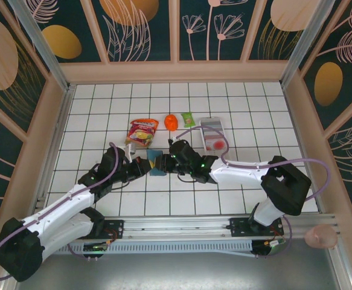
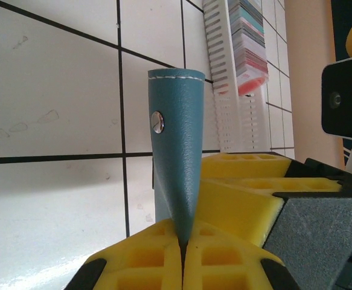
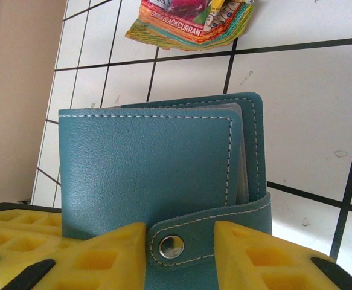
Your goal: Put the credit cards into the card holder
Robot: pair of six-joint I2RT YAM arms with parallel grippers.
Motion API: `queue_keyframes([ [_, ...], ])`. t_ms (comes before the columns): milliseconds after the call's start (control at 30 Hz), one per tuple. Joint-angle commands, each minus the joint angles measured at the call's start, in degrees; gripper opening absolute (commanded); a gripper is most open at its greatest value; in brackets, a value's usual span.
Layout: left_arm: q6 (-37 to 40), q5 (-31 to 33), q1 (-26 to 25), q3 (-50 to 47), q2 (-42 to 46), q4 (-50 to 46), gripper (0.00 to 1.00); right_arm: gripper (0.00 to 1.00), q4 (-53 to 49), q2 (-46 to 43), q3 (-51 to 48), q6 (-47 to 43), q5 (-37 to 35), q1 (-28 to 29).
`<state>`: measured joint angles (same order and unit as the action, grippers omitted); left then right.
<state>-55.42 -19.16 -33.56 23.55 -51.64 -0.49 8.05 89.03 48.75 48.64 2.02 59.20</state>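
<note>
The teal card holder (image 1: 156,162) lies between both grippers in the middle of the tiled floor. My left gripper (image 1: 144,164) is shut on the edge of its body (image 2: 176,163), which stands up from the yellow fingers (image 2: 145,260) and carries a snap stud. From the opposite side, my right gripper (image 3: 182,241) is open, and its yellow fingers (image 3: 260,254) flank the snapped strap tab on the closed card holder (image 3: 151,157). The credit cards (image 1: 214,138), pale with a red mark, sit stacked in a white tray (image 1: 212,123). The stack of cards (image 2: 251,48) is seen edge-on in the left wrist view.
A colourful snack packet (image 1: 142,132) lies just behind the card holder, also seen as the packet (image 3: 191,24). An orange object (image 1: 171,122) and a small green packet (image 1: 189,119) sit behind. Wooden walls ring the tiled floor.
</note>
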Motion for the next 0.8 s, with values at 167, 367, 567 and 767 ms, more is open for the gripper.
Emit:
queue_keyframes([
  [167,1.55,-0.53,-0.23,2.15,0.40,4.45,0.00,0.21,-9.79,-0.01,0.53,-1.12,-6.57,0.22],
  [367,2.14,-0.60,-0.26,1.60,0.22,5.02,0.00,0.07,-14.22,1.55,2.53,-2.03,-9.90,0.28],
  [567,2.75,-0.01,-0.27,1.50,0.48,4.49,0.00,0.00,-14.58,0.70,2.43,-2.61,-11.25,0.17],
  [767,2.90,1.74,-0.26,0.04,-1.36,4.02,0.00,0.00,-15.08,-5.29,-2.11,-2.65,-13.98,-2.27],
])
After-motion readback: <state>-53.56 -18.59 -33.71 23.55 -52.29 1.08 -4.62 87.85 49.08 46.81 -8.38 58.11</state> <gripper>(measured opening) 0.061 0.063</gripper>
